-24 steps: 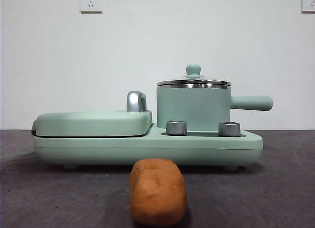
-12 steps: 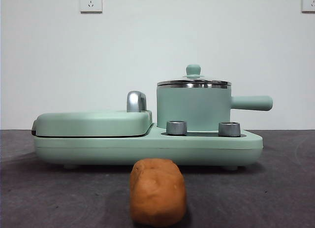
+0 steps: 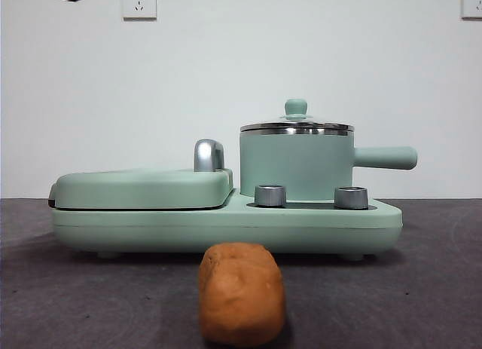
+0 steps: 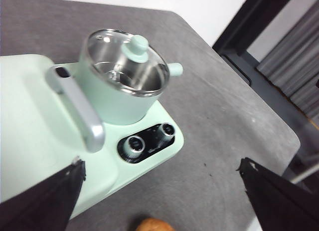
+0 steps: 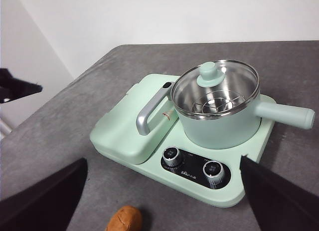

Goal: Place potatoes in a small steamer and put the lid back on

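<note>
The lid (image 5: 215,88) sits on the small steamer (image 5: 224,118); the potato (image 5: 124,219) lies on the table (image 5: 60,136).

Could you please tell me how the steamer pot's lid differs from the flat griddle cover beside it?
The round clear glass lid is see-through and steel-rimmed; the flat mint-green griddle cover is opaque. The lid has a small mint knob; the cover a curved silver handle. Both are closed on the same mint-green cooker.

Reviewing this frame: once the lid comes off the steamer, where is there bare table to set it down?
Bare grey table lies beside the griddle cover, and more past the steamer's handle end. The strip in front of the two knobs is tighter: the potato lies there. The lid is still on the steamer.
</note>
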`<state>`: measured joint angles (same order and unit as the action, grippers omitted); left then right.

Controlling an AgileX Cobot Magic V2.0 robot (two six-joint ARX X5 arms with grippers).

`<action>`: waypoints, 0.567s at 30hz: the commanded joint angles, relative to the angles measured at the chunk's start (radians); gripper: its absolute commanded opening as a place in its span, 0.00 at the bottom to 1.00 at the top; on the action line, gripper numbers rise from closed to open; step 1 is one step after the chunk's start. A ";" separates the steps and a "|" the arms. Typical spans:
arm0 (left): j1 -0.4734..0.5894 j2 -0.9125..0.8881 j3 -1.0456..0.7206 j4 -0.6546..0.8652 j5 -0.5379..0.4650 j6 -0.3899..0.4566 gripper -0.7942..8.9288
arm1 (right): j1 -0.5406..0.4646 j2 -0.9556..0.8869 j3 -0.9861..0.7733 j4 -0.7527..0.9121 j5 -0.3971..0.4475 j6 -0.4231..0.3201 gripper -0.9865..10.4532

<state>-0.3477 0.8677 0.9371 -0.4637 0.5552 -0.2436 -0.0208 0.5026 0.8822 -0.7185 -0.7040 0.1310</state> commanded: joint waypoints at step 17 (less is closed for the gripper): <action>-0.174 0.666 0.623 -0.175 -0.091 0.198 0.60 | 0.000 0.006 0.016 0.007 0.005 -0.009 0.51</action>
<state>-0.5133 1.5032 1.5242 -0.6472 0.4728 -0.0639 -0.0208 0.5026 0.8822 -0.7181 -0.7002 0.1307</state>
